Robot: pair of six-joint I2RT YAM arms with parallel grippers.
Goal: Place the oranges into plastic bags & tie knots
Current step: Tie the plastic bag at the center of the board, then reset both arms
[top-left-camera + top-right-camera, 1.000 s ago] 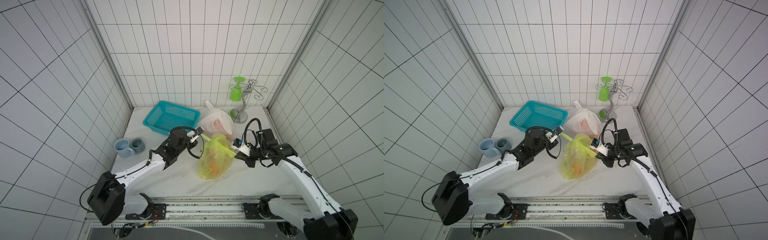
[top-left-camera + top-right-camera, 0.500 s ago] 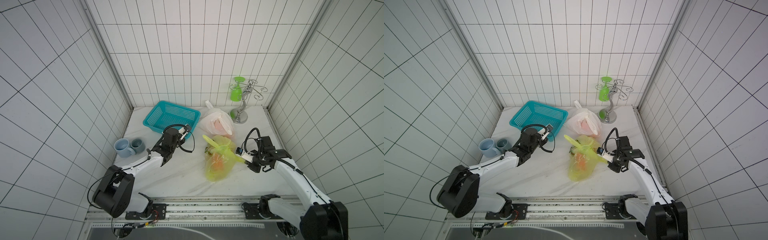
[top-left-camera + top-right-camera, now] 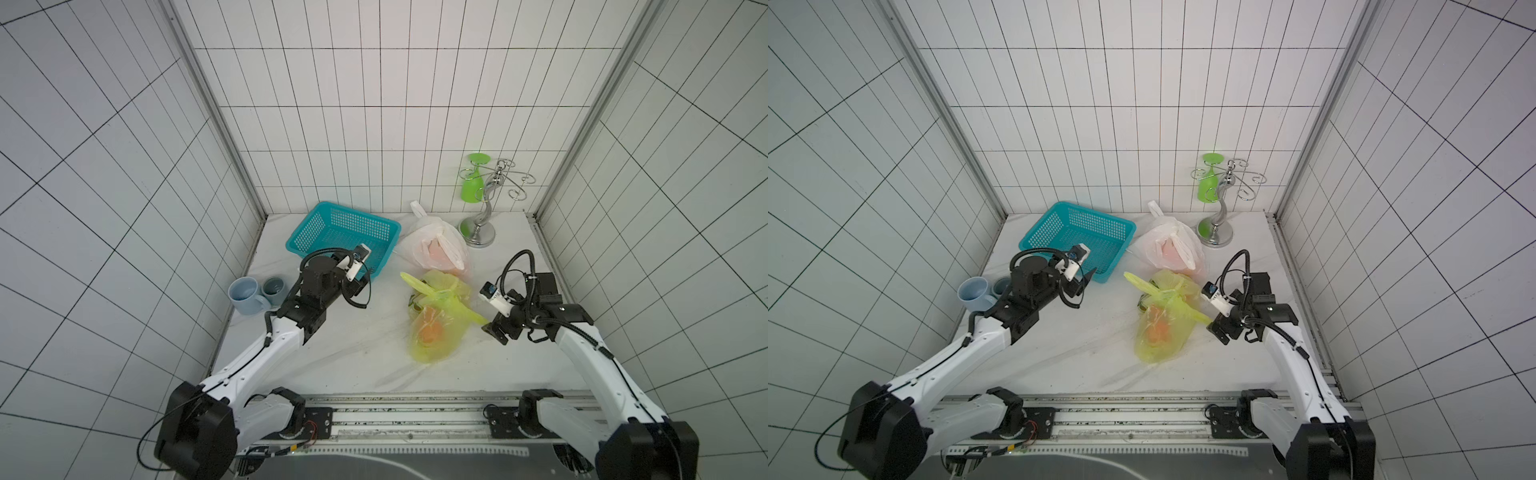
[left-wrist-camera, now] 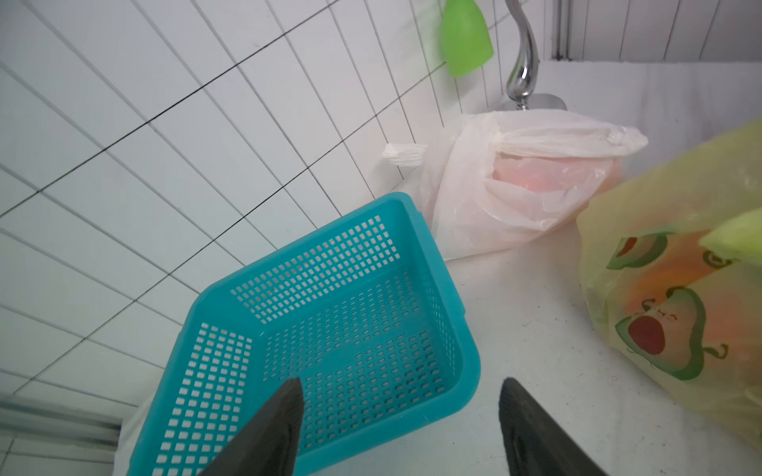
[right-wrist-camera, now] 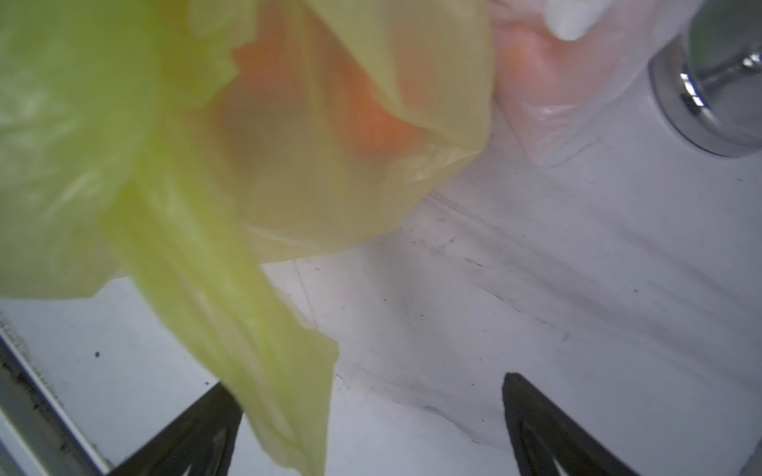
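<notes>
**Count and materials: two tied bags on the table, both grippers open**

Bags: 2, thin crinkly film, touching each other on the white marbled tabletop (image 3: 353, 361).
- yellow-green bag (image 3: 436, 345): translucent, slumped, nearer the rail. The left wrist view shows cartoon avocado prints on it (image 4: 659, 329).
- white bag (image 3: 428, 249): milky translucent, behind the first, between the basket and the stand.

Knots: 2.
- yellow-green knot (image 3: 436, 295): bunched handles with two flat tails sticking out to opposite sides.
- white knot (image 4: 499, 141): pinched, twisted film with two stubby ends.

Oranges (image 3: 432, 330): these show only as rounded orange blurs through the yellow-green film, and as a pale pink-orange mass inside the white bag. The number in either bag cannot be told.

Other items:
- 1 teal basket (image 3: 332, 210): rigid perforated plastic, rectangular.
- 2 blue-grey mugs (image 3: 247, 295), side by side at the left wall.
- 1 chrome stand (image 3: 484, 216) with curled hooks.
- 1 green wine glass (image 3: 473, 183), hung upside down on the stand.

Grippers: 2, with dark wedge-shaped fingers.
- left gripper (image 4: 400, 412): jaws spread wide over the basket's near corner, gripping nothing.
- right gripper (image 5: 371, 412): jaws spread wide, just beside the yellow-green bag. One bag tail (image 5: 247, 329) hangs loosely across one finger and is not pinched.
</notes>
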